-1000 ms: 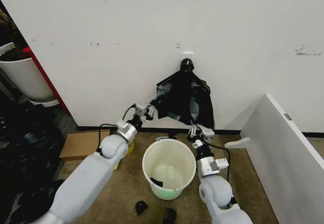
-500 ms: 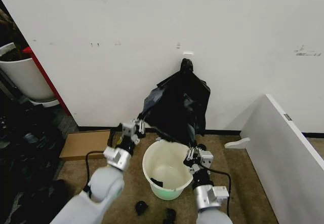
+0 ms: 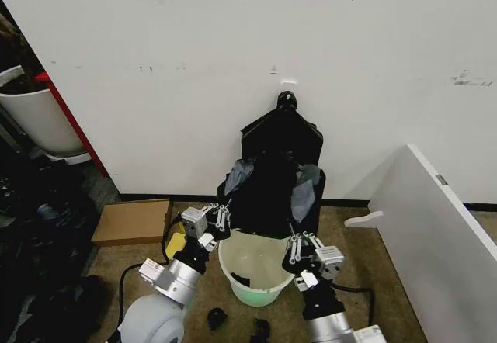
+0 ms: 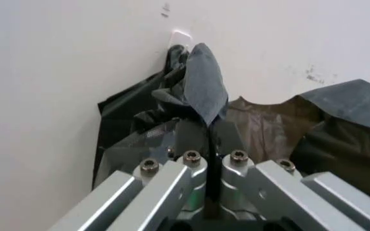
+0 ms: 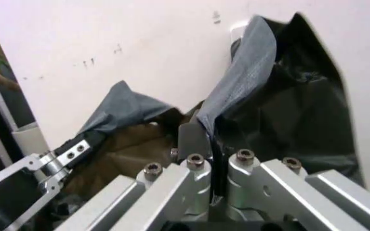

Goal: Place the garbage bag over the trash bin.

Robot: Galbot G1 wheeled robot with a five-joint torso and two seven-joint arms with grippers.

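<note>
Far left in my head view, an off-white tub (image 3: 35, 122) with a flared base stands by the wall, and a flat brown cardboard box (image 3: 130, 221) lies on the carpet. My left claw (image 3: 220, 217) sits at the far-left rim of the trash bin (image 3: 256, 281), a round cream-white plastic bucket with a rolled rim; its metal fingers (image 4: 191, 175) are closed tight on a thin fold of the garbage bag (image 3: 273, 192). The bag is glossy, crinkly black film, spread between both claws above the bin's far side, with its upper part against the white wall. My right claw (image 3: 297, 244) pinches the bag's other edge just as tightly at the far-right rim. A white panel (image 3: 443, 238) leans further right. I think no writing is legible anywhere.
</note>
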